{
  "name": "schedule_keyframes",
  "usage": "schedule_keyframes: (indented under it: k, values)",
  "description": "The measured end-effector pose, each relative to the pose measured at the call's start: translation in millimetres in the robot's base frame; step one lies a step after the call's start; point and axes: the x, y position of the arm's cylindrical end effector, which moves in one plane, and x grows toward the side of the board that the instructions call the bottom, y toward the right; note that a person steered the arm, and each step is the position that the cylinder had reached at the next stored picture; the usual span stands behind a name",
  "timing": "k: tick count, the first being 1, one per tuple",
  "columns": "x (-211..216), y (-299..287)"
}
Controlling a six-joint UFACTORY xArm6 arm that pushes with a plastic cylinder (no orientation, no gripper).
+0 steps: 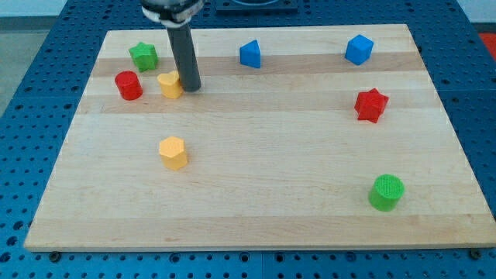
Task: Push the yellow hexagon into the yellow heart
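The yellow hexagon [173, 152] lies on the wooden board left of centre. The yellow heart [169, 84] lies above it, near the view's top left. My tip [191, 87] stands right beside the heart's right side, touching or nearly touching it. The rod rises from there to the view's top and hides a bit of the heart's right edge. The hexagon is well below the tip, apart from it.
A red cylinder [128, 85] and a green star-like block [143, 55] lie left of the heart. A blue triangle-like block [250, 54] and a blue hexagon-like block [359, 49] are at the top. A red star [370, 105] and a green cylinder [386, 192] are at the right.
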Motion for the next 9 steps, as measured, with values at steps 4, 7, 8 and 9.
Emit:
schedule_keyframes:
  k: [4,7,8,9]
  values:
    - [208.1,100.2]
    - [202.7,-10.8]
    - [185.3,-10.8]
    - [126.4,-10.8]
